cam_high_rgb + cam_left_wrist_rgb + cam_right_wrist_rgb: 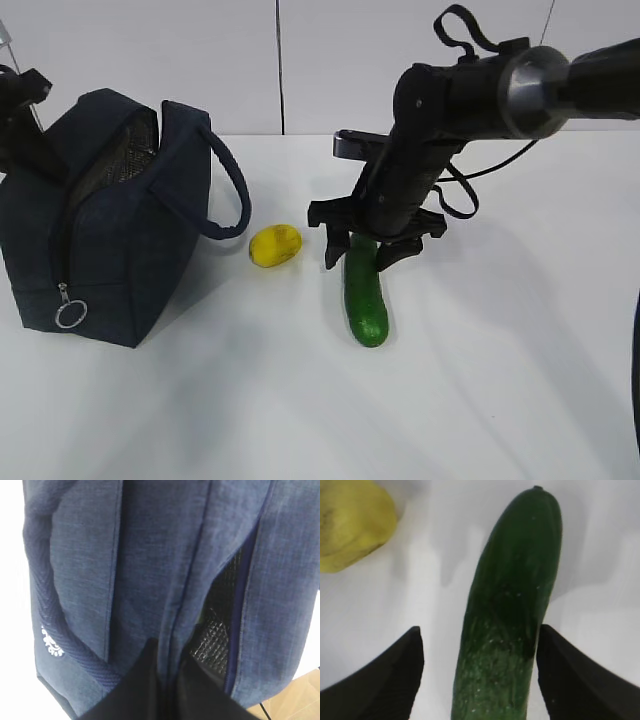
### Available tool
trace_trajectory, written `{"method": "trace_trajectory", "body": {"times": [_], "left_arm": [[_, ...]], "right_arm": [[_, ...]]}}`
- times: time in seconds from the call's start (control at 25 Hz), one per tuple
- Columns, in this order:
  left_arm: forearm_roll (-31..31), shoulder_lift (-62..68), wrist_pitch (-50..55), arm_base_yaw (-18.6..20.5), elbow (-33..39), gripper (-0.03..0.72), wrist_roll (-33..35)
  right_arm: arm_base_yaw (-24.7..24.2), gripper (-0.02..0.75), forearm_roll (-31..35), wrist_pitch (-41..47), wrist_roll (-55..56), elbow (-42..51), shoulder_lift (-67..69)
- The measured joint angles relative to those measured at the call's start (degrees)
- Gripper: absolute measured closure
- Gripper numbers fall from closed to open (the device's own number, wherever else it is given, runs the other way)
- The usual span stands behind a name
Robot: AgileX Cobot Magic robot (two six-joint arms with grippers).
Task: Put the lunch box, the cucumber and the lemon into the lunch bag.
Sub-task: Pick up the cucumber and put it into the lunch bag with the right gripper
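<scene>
Unzipped, the lunch bag (110, 220) shows only its silvery lining; left gripper (167, 680) pinches its fabric, while right gripper (363, 254) straddles the cucumber (365, 295), jaws apart, beside the lemon (275, 245).

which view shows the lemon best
The exterior view: the whole lemon shows there, lying on the table between the lunch bag and the cucumber. The right wrist view catches only part of it, cut off at the top left corner. The left wrist view shows only bag fabric.
</scene>
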Motion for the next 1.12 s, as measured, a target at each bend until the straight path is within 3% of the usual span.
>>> {"method": "trace_trajectory", "body": {"times": [0.36,0.84,1.12], "left_arm": [[0.0,0.0,0.4,0.0,0.0,0.683,0.4],[-0.1,0.0,0.3,0.0,0.0,0.683,0.7],[-0.2,0.0,0.3,0.0,0.0,0.683,0.7]], "right_arm": [[0.0,0.204,-8.2,4.7,3.4,-4.8,2.7],[0.3,0.209,-7.3,6.7,3.7,-4.9,5.0],[0.3,0.365,-7.1,8.3,3.8,-5.0,5.0]]}}
